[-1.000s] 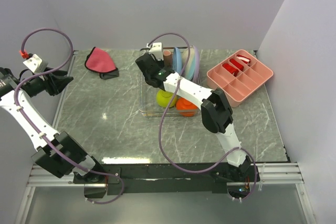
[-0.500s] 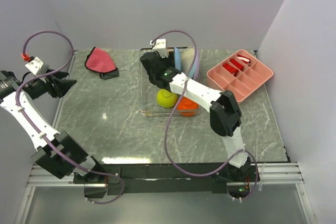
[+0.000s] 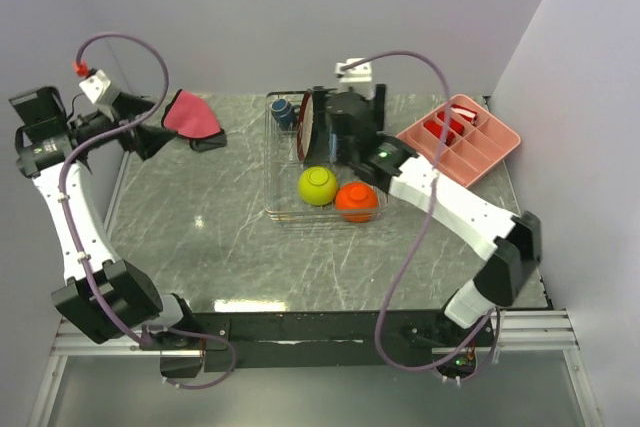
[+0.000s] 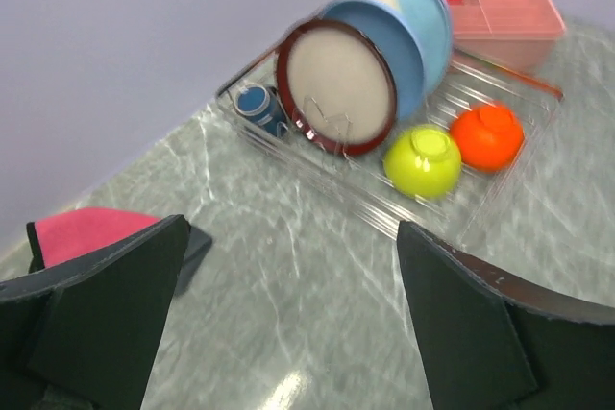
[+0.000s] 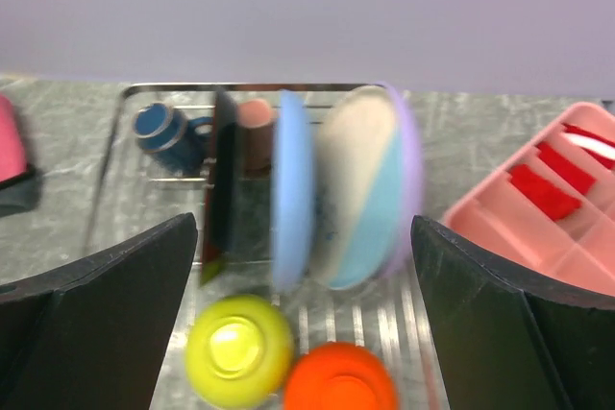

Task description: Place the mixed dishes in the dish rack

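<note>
- Two arms have shifted in the overhead view. The right gripper (image 3: 338, 132), a second ago low over the far-left corner of the dish rack (image 3: 270, 197), now hangs raised above the standing plates, its elbow swung out to the right. No longer covered by that arm, the red-rimmed plate (image 3: 304, 127) stands upright just left of the gripper, with the dark blue mug (image 3: 283, 112) further left. The left gripper (image 3: 152, 137) has swung in from the table's edge to just beside the folded cloth (image 3: 188, 113).
- Left wrist view: fingers spread wide, nothing between them. The rack lies well ahead, the yellow-green bowl (image 4: 423, 158) and orange bowl (image 4: 488, 133) on its nearer side.
- Right wrist view: jaws wide apart and empty. Between them, below, the light-blue plate (image 5: 291, 184) and lavender plate (image 5: 411, 156) stand on edge, with the pink cup (image 5: 255, 127) beyond.
</note>
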Controlling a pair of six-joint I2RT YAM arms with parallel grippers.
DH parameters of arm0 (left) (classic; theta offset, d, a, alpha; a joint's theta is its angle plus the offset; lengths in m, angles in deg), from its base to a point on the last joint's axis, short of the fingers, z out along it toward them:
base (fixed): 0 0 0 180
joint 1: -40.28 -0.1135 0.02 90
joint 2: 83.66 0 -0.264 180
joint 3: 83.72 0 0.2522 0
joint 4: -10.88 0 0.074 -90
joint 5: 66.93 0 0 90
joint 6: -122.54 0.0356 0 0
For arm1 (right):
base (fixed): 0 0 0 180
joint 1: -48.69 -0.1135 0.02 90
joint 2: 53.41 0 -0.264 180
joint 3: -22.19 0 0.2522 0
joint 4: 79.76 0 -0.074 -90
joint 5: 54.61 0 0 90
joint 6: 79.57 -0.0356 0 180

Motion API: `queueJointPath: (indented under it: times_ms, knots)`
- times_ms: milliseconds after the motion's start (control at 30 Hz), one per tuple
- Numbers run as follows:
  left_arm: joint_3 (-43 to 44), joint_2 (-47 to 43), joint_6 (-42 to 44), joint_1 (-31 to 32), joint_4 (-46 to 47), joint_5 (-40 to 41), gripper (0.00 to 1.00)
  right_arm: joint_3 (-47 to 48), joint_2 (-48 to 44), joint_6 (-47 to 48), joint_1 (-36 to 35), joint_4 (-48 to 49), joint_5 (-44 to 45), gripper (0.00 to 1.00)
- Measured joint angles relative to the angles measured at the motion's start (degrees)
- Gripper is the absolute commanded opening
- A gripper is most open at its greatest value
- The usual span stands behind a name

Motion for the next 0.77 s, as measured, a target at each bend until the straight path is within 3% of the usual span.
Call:
queueJointPath:
  times_ms: [200,333,500,767]
  knots:
    - [-2.0,0.5,-32.3,8.4,30.3,15.6,0.97,-3.6,-7.0,2.4,10.0,-3.2,-7.4,1.0]
    - [-0.9,1.9,-42.5,13.0,37.3,26.8,0.97,-7.6,-10.3,7.4,12.1,-4.0,-3.6,1.0]
    - [1.4,6.7,-51.2,16.2,37.9,38.8,0.97,-15.0,-16.6,10.8,15.7,-5.5,-1.7,1.0]
    - [4.3,15.0,-52.3,22.8,27.9,55.1,0.97,-21.4,-30.9,13.2,19.9,-6.7,1.0,1.0]
